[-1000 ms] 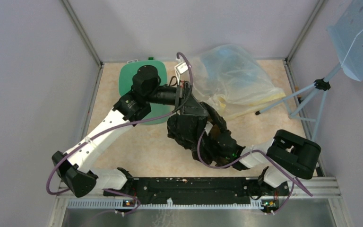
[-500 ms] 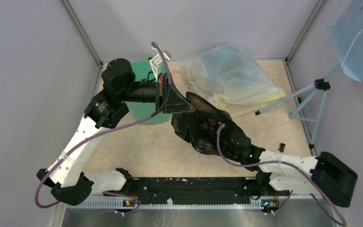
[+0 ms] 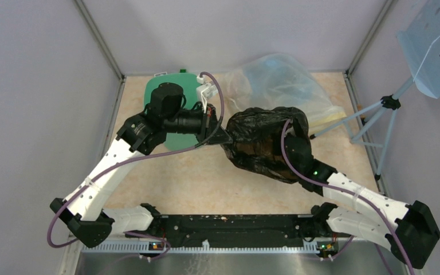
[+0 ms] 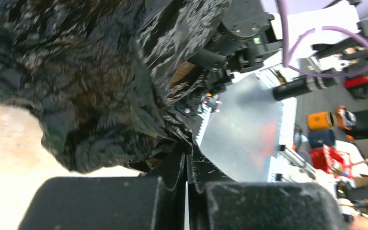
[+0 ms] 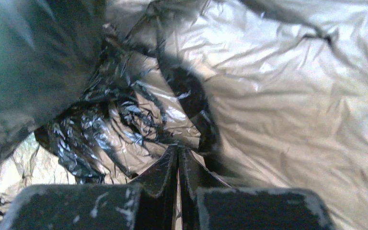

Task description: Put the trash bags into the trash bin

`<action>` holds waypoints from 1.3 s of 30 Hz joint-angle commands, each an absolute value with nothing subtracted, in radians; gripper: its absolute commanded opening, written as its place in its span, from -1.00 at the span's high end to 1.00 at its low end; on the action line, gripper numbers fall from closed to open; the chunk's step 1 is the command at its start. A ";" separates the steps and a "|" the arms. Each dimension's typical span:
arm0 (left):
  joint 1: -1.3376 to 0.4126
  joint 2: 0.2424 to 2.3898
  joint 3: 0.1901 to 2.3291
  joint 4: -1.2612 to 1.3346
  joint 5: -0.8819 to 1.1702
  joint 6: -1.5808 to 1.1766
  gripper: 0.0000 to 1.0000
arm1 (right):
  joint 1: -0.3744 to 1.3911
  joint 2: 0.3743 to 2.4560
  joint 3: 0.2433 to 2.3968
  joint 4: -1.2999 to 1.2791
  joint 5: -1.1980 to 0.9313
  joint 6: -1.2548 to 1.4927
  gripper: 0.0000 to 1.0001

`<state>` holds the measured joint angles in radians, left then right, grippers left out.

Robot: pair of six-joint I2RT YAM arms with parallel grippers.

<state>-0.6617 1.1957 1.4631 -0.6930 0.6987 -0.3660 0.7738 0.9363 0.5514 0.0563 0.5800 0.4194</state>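
Note:
The black trash bag (image 3: pixel 260 146) hangs crumpled between my two grippers over the middle of the table, right of the mint-green trash bin (image 3: pixel 190 80). My left arm covers most of the bin. My left gripper (image 3: pixel 224 137) is shut on the bag's left edge; in the left wrist view the jaws (image 4: pixel 188 148) pinch the glossy black film (image 4: pixel 76 72). My right gripper (image 3: pixel 295 136) is shut on the bag's right side. In the right wrist view its tips (image 5: pixel 178 149) clamp crinkled film (image 5: pixel 110 120), and the bag fills the whole view.
A big translucent yellowish bag (image 3: pixel 281 86) lies at the back right, just behind the black bag. A light-blue perforated panel on a tripod (image 3: pixel 389 103) stands at the right. Grey walls close in the left, back and right; a black rail (image 3: pixel 235 223) runs along the front.
The black bag has risen and moved back and right, spreading wider. My right arm has stretched out to the right, its gripper moving back; my left gripper swung left, then returned right.

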 commanded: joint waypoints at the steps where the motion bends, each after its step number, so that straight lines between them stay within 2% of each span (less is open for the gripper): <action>1: -0.660 1.106 1.446 -0.687 0.523 -0.291 1.00 | 0.768 1.002 0.610 -0.111 0.713 0.501 1.00; 7: -0.658 1.014 1.425 -0.657 0.362 -0.297 1.00 | 0.768 1.039 0.582 -0.161 0.705 0.547 1.00; 15: -0.659 1.026 1.303 -0.605 0.401 -0.300 1.00 | 0.770 0.882 0.486 0.107 0.257 0.362 1.00; 24: -0.659 1.035 1.332 -0.597 0.420 -0.340 1.00 | 0.779 0.947 0.434 0.309 0.079 0.448 1.00; 30: -0.658 1.066 1.367 -0.579 0.462 -0.380 1.00 | 0.866 1.050 0.456 0.499 0.080 0.353 0.82; 32: -0.658 1.074 1.368 -0.565 0.471 -0.396 1.00 | 0.872 1.098 0.468 0.557 0.080 0.318 0.56; 34: -0.658 1.082 1.371 -0.554 0.481 -0.409 1.00 | 0.873 1.138 0.467 0.625 0.084 0.306 0.44; 39: -0.658 1.114 1.387 -0.538 0.520 -0.437 1.00 | 0.876 1.268 0.483 0.747 0.115 0.325 0.50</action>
